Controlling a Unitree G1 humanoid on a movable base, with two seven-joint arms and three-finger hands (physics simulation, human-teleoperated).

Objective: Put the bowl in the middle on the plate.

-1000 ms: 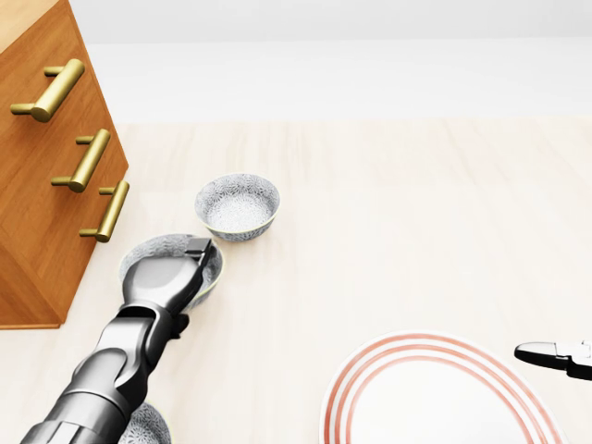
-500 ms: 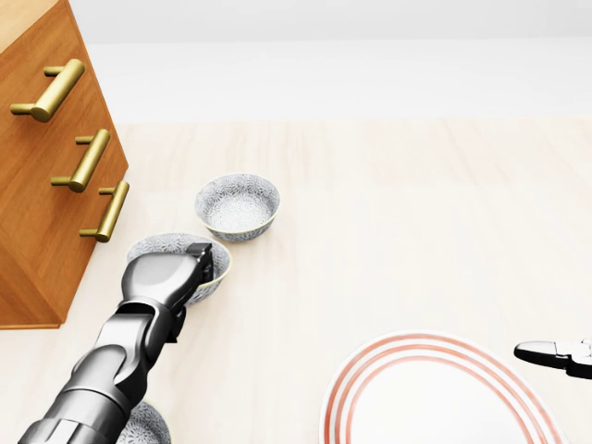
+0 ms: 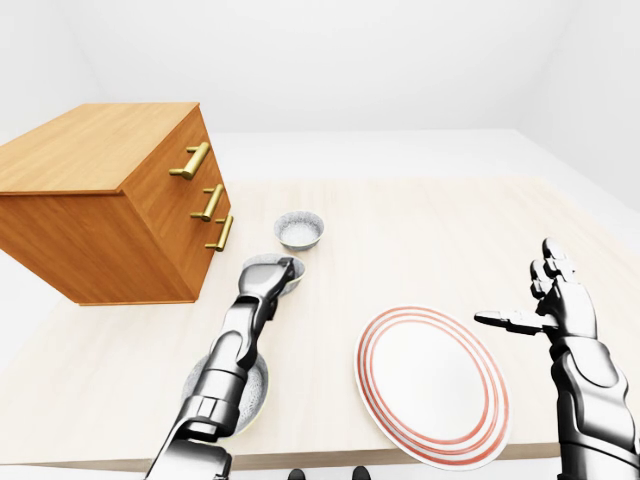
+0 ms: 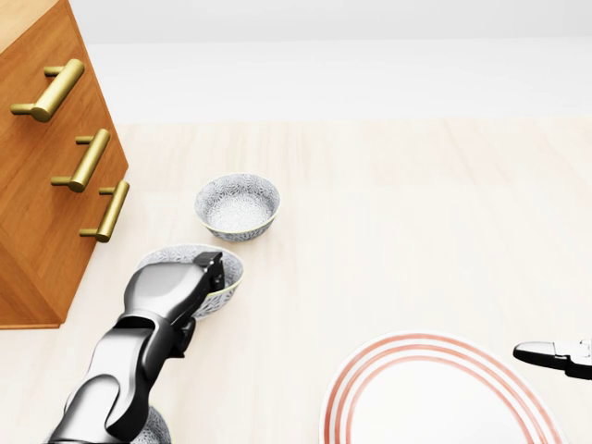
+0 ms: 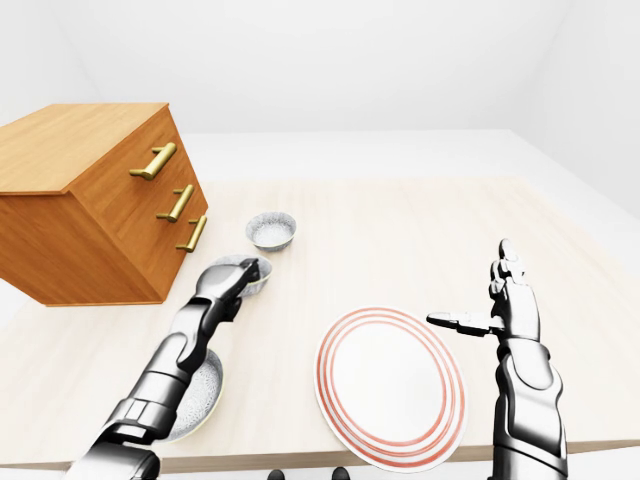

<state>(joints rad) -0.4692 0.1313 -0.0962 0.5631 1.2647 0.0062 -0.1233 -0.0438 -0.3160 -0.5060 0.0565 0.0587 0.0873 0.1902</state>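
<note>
Three patterned grey bowls stand in a row beside the chest. My left hand (image 4: 207, 270) is shut on the rim of the middle bowl (image 4: 232, 275), fingers inside and thumb outside, and its back hides most of the bowl. The far bowl (image 4: 238, 206) sits just above it in the head view. Under my left forearm is the near bowl (image 5: 203, 393). The white plate with red rings (image 4: 435, 402) lies at the lower right. Beyond the plate's right edge my right hand (image 5: 497, 300) hovers open, fingers spread, holding nothing.
A wooden chest of drawers (image 4: 42, 194) with brass handles stands on the left of the light wooden table (image 4: 416, 231), close to the bowls. The table's near edge runs just below the plate in the eye views.
My left hand has pulled the middle bowl a little to the right and down in the head view, away from the chest. The right hand, plate and far bowl have not moved.
</note>
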